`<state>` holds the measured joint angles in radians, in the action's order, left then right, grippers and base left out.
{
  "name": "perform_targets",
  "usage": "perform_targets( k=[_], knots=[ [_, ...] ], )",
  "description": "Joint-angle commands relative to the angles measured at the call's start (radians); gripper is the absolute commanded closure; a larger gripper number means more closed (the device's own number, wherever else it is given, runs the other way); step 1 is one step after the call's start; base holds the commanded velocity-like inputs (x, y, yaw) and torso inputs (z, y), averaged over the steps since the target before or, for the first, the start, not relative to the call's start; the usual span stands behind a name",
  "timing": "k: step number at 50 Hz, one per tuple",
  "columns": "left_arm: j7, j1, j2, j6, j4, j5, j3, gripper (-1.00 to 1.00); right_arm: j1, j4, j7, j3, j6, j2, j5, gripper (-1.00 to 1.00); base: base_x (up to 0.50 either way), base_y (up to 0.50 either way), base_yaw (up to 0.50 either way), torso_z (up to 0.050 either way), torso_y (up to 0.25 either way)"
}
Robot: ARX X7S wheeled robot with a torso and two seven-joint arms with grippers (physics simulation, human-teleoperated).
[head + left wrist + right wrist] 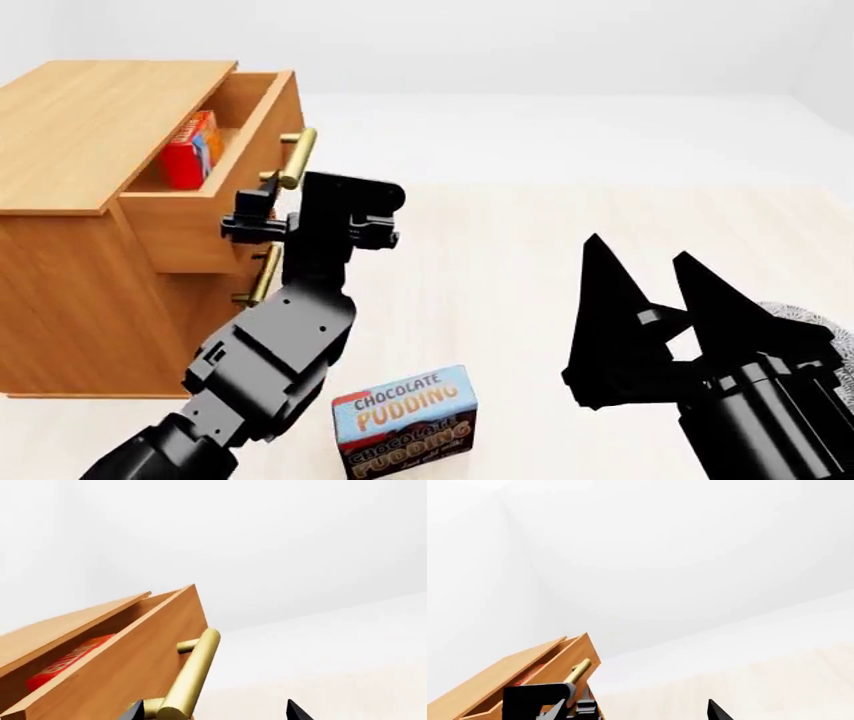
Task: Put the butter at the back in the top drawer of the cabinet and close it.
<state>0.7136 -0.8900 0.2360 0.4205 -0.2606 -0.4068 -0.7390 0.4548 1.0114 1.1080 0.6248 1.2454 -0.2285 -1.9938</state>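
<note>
A: Where is the small red-and-orange butter carton (194,150) with the blue patch?

B: Inside the light-brown wooden top drawer (214,215), which stands pulled out from the boxy light-brown wooden cabinet (80,260); the carton sits upright against the drawer's inner side; the left wrist view shows it as a red shape (67,662) lying down in the box behind the drawer's front panel.

A: And the handle?

B: A brass bar handle (296,158) runs across the drawer front; in the left wrist view the same bar (193,672) fills the near foreground; a second brass handle (263,275) on the drawer below shows behind the arm.

A: What is the black left gripper (254,225) doing?

B: It is up against the drawer front, just below the brass bar; in the left wrist view its two dark fingertips (135,711) stand well apart, one beside the bar's end and one off to the side; they pinch nothing.

A: The right one?

B: The black right gripper (647,290) is held up well away from the cabinet, its two pointed fingers (607,300) spread in a V and empty.

A: Anything else?

B: A brown-and-blue "CHOCOLATE PUDDING" box (404,420) stands on the pale floor (534,200), near the left forearm.
</note>
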Motion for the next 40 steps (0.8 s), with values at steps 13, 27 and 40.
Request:
perform_targets(
  k=[13, 27, 40],
  knots=[
    [-0.102, -0.139, 0.029, -0.144, -0.274, -0.197, -0.009, -1.00, 0.013, -0.007, 0.007, -0.009, 0.018, 0.012, 0.004, -1.00, 0.01, 0.00, -0.01, 0.000, 0.000],
    [-0.108, -0.161, 0.063, -0.167, -0.338, -0.168, -0.007, -1.00, 0.008, -0.007, -0.009, -0.008, 0.032, 0.029, 0.024, -1.00, 0.01, 0.00, -0.01, 0.001, 0.000],
    [-0.117, -0.177, 0.078, -0.192, -0.408, -0.166, 0.013, -1.00, 0.009, -0.004, -0.010, -0.018, 0.036, 0.039, 0.036, -1.00, 0.00, 0.00, 0.00, 0.000, 0.000]
  ],
)
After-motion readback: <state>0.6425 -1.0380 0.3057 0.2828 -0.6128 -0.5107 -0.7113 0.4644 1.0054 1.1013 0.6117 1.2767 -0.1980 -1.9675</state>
